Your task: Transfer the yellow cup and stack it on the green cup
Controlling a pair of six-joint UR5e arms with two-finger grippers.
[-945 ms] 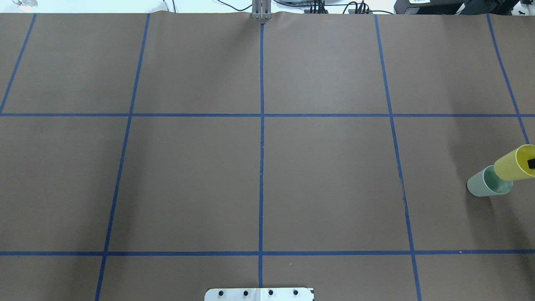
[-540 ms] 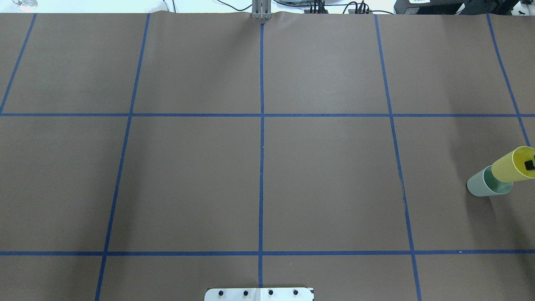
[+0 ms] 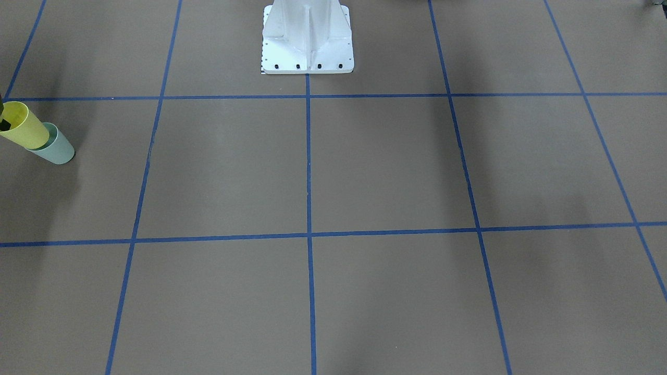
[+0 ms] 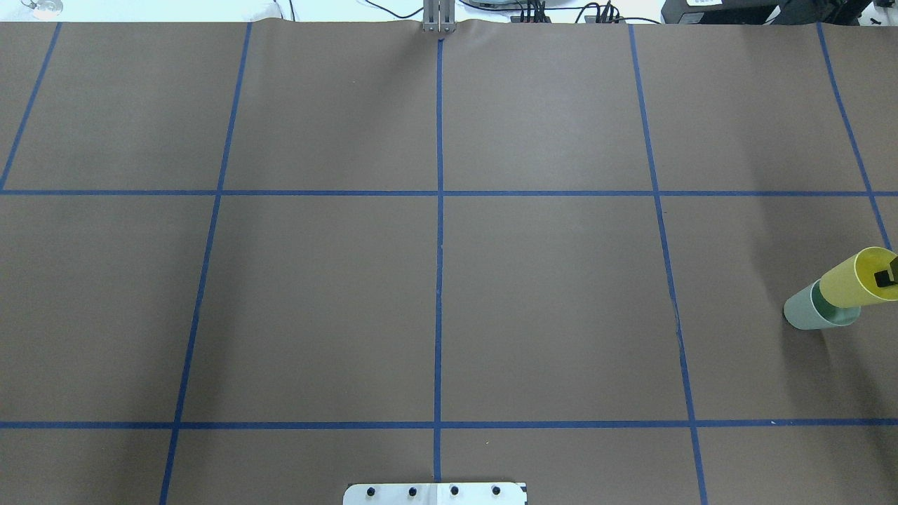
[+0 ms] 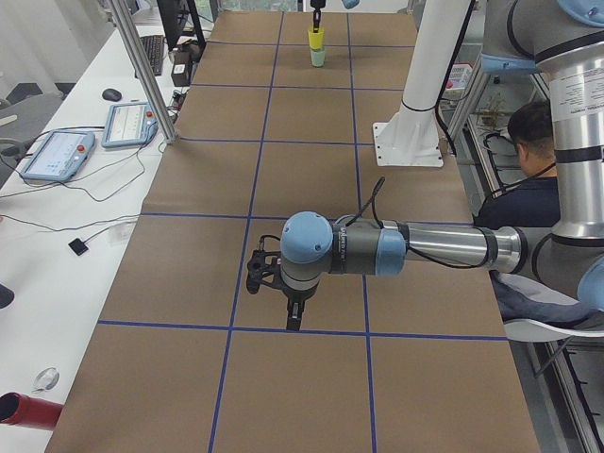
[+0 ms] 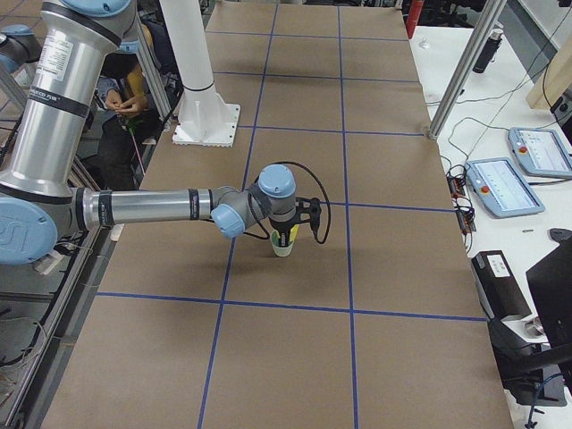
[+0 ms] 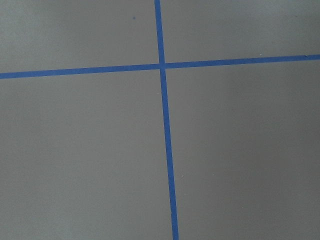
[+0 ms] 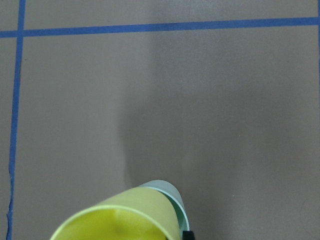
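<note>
Holding the yellow cup [image 4: 852,284] by its rim with the right gripper [image 6: 286,234], closed on the thin wall: one dark finger [image 4: 885,277] down inside the mouth, the other presumably outside (cut off by the frame edge in the overhead view). Hanging upright directly over the green cup [image 4: 803,313], base dipped into the green cup's mouth, most of the yellow wall showing above the green rim, so probably not seated all the way.

Judged very light and thin, moulded plastic: stiff around the rim, springier lower on the wall, smooth and rather slippery, not fragile. Best taken just there, pinching the rim wall with a mild squeeze, to avoid ovalling the mouth. Worth lowering straight along the green cup's axis, since equally light and free-standing down there and easy to nudge over or drag sideways. Likely to wedge, taper in taper, if pushed hard.

As for the left gripper [image 5: 293,319]: well apart from the green cup, high over the bare table [image 5: 189,283], seen only from the side view; impossible to tell whether open or closed.
</note>
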